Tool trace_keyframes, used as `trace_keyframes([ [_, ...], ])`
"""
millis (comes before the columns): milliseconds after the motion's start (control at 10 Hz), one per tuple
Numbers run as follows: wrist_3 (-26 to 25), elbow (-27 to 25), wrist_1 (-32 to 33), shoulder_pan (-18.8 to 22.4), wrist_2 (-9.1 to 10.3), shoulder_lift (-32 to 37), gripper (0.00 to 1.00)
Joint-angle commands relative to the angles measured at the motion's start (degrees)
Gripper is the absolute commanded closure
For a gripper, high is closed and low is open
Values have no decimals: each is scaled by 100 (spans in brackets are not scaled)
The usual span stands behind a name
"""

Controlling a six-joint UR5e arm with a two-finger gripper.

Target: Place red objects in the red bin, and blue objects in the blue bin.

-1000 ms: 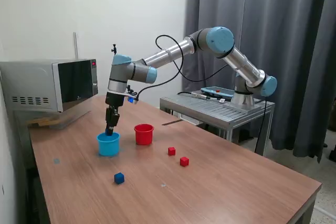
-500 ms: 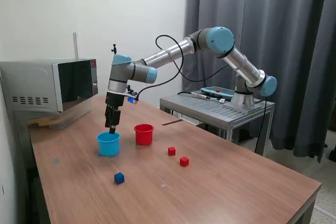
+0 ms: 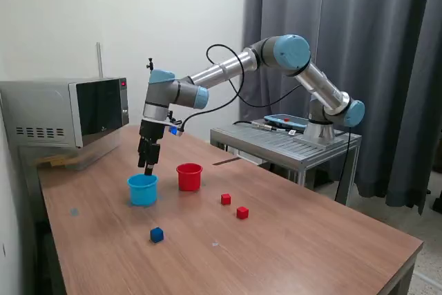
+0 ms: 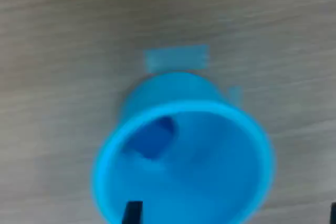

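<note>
- The gripper is held just above the blue cup, pointing straight down; nothing is seen between the fingers, and whether they are apart or together cannot be told.
- In the wrist view, a dark blue cube is seen lying inside the blue cup — blurred, against the inner wall.
- The red cup is set on the table just beside the blue cup, at its 3 o'clock in the exterior view.
- Two red cubes are found at 4 o'clock from the red cup, near each other but apart.
- A second blue cube is seen at 6 o'clock from the blue cup — alone on the wood.
</note>
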State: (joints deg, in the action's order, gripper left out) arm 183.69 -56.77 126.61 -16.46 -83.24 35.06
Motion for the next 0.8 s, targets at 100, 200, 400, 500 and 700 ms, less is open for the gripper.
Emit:
trace_keyframes([
  [100,9,140,4,642,1,27,0],
  [200,9,192,4,836,9,36,0],
  [400,52,228,4,1066,9,45,0],
  [500,61,228,4,1092,9,45,0],
  [700,70,367,39,1110,18,-112,0],
])
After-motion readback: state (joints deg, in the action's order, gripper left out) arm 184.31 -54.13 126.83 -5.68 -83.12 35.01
